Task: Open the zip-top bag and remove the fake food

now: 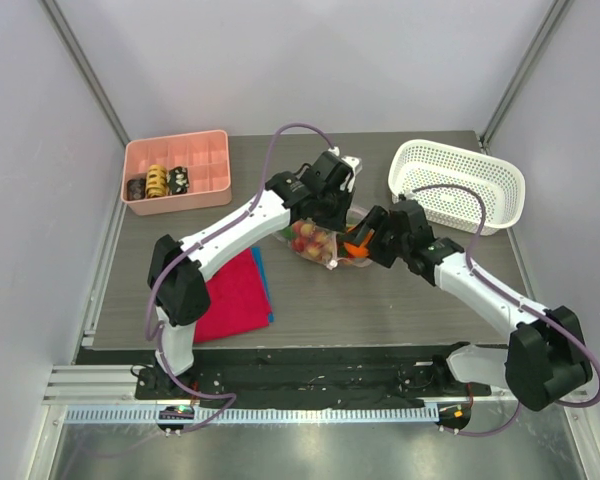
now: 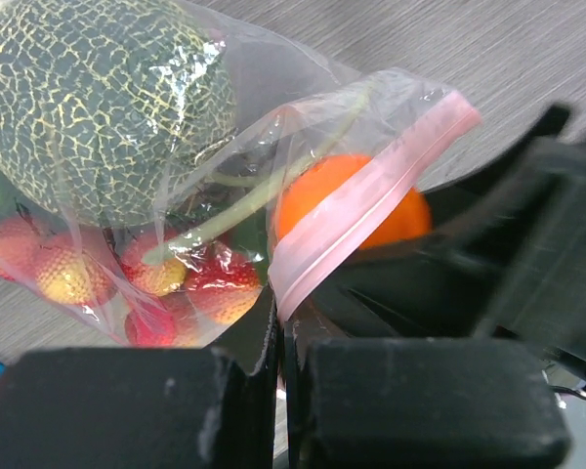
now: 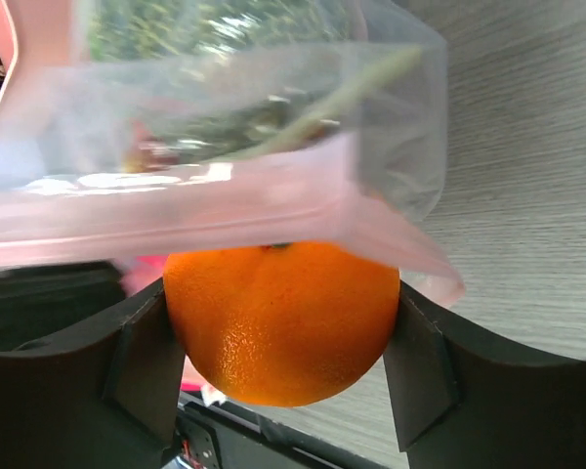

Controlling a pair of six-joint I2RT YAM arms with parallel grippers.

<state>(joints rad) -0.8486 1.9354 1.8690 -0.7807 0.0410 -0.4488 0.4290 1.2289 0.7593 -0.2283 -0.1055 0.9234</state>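
Note:
The clear zip-top bag point(image 1: 315, 240) lies mid-table with a pale pink zip strip point(image 2: 361, 210). Inside it are a netted green melon point(image 2: 103, 103), red berries point(image 2: 186, 283) and a long green stem point(image 2: 244, 200). My left gripper point(image 2: 278, 322) is shut on the zip strip's edge. My right gripper point(image 3: 281, 327) is shut on the orange ball point(image 3: 281, 318) at the bag's open mouth; the strip point(image 3: 176, 210) drapes over the ball's top. In the top view the orange ball point(image 1: 357, 243) shows between both grippers.
A white lattice basket point(image 1: 458, 183) stands at the back right. A pink tray point(image 1: 177, 170) with small rolls is at the back left. Red and blue cloths point(image 1: 235, 295) lie front left.

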